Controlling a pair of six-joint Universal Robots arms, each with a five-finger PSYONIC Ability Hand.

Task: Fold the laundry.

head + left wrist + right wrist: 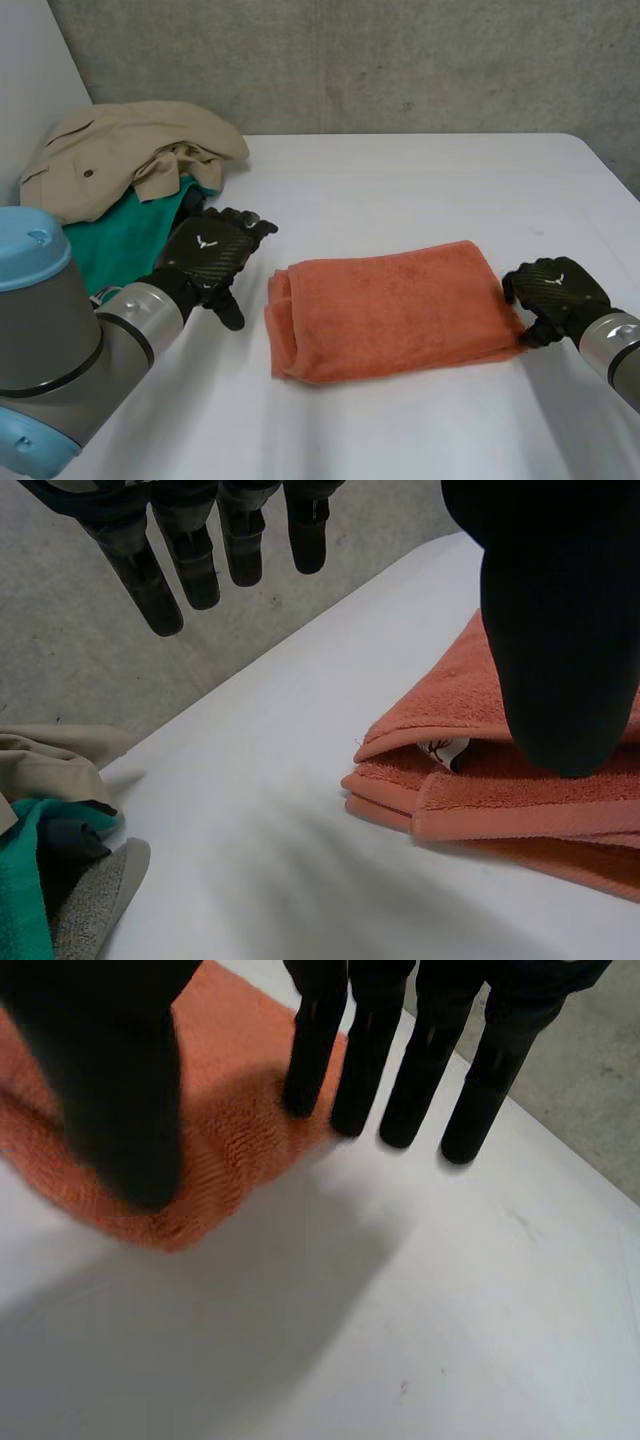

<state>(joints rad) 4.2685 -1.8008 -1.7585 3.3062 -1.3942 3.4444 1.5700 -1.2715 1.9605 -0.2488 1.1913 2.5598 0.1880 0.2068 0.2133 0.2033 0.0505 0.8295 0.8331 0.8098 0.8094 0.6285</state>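
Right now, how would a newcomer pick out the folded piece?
On the white table, look mid-table between the left hand and right hand. The orange towel lies there, folded flat and alone, unlike the rumpled beige and green heap at the far left.

Clothes pile (120,165) at left, open table (420,185) behind towel (390,310)

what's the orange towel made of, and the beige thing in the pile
Orange towel: likely cotton terry, matte, with a looped nap and flat hem bands. Beige garment: seems a smooth woven cloth, perhaps cotton twill, with a button; fibre uncertain.
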